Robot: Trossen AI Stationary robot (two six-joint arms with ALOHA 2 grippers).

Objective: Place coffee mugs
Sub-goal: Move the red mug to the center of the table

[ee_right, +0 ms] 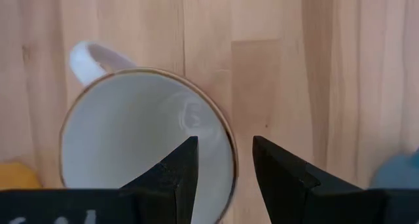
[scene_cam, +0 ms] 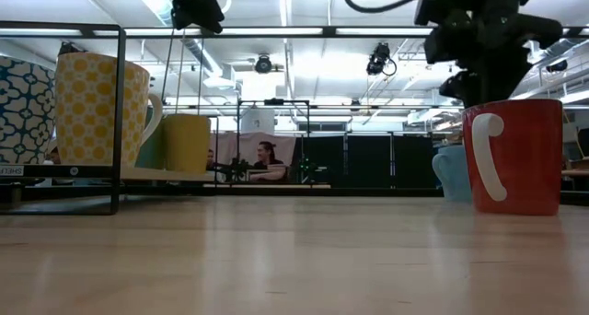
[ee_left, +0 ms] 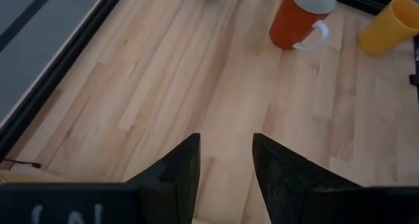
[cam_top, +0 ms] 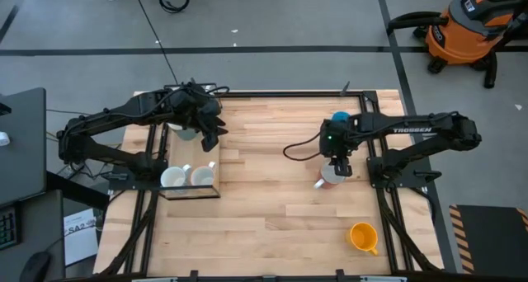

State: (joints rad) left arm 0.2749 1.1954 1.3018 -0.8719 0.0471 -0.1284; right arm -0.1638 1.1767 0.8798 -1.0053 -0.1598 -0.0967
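High view places the right hand (cam_top: 337,168) directly above an upright red-orange ceramic mug with a white handle and white inside (cam_top: 327,177), right of centre on the pale wooden tabletop (cam_top: 272,208); in the right wrist view the fingers are parted, one over the mug's mouth and one outside the rim, gripping nothing yet. The left hand (cam_top: 210,136), also parted and empty, hangs at the far left over a black wire rack (cam_top: 191,191) that carries two white-inside mugs (cam_top: 187,177), with a further mug (cam_top: 186,133) partly hidden under it. A light blue mug (cam_top: 339,118) sits just beyond the right hand, and an orange-yellow mug (cam_top: 363,237) stands upright near the right front corner. If the descent is off, a finger could land on the rim and tip or shove the red mug towards the blue one. Open wood between mug and rack gives a free path; the black frame rails along the edges and the rack's top bar are the things to clear.
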